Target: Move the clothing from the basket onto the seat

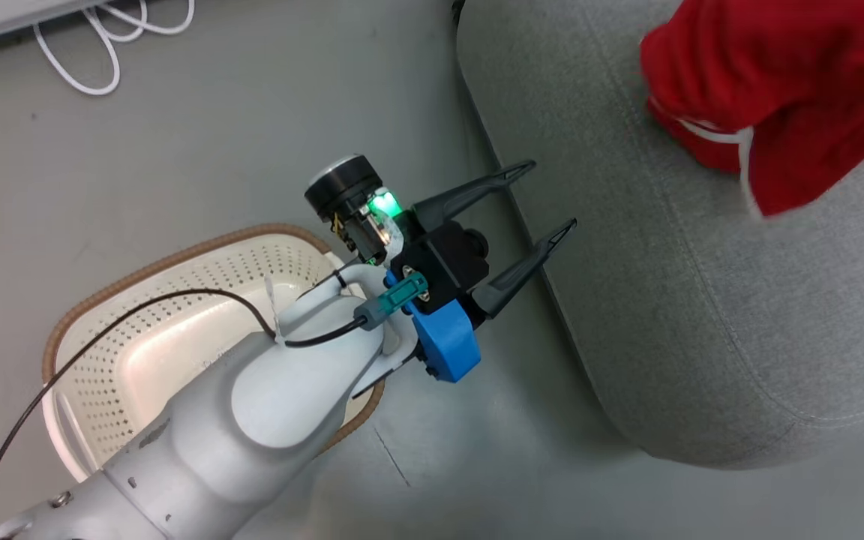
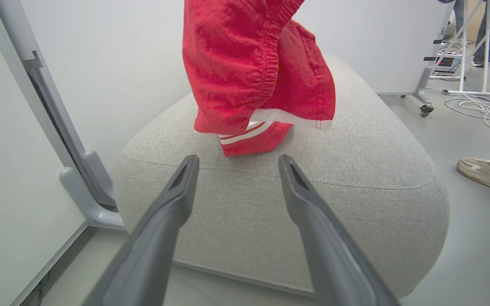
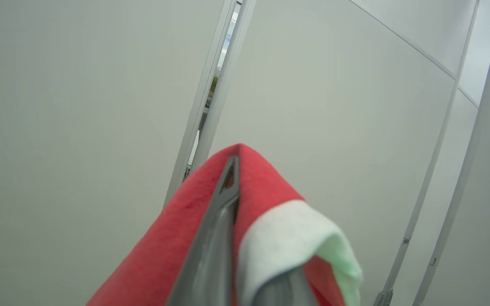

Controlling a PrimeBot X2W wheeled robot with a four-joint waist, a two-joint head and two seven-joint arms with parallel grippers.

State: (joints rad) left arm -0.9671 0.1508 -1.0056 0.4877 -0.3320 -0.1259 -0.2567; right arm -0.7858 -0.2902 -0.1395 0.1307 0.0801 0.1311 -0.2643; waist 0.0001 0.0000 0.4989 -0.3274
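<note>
Now, my L gripper (image 1: 553, 193) spread wide, empty, betw basket (image 1: 177, 259) & grey seat (image 1: 702, 315), R gripper (image 3: 232, 170) clamped on red clothing (image 2: 249, 63), cloth dangling over seat top.

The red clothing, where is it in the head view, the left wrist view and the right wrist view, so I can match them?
Head view: the clothing is at the top right, above the seat.
Left wrist view: top centre, hanging, its lower end touching the seat.
Right wrist view: bottom centre, held in the shut right gripper.
Shared landmark: the grey seat, in head and left wrist views.
</note>
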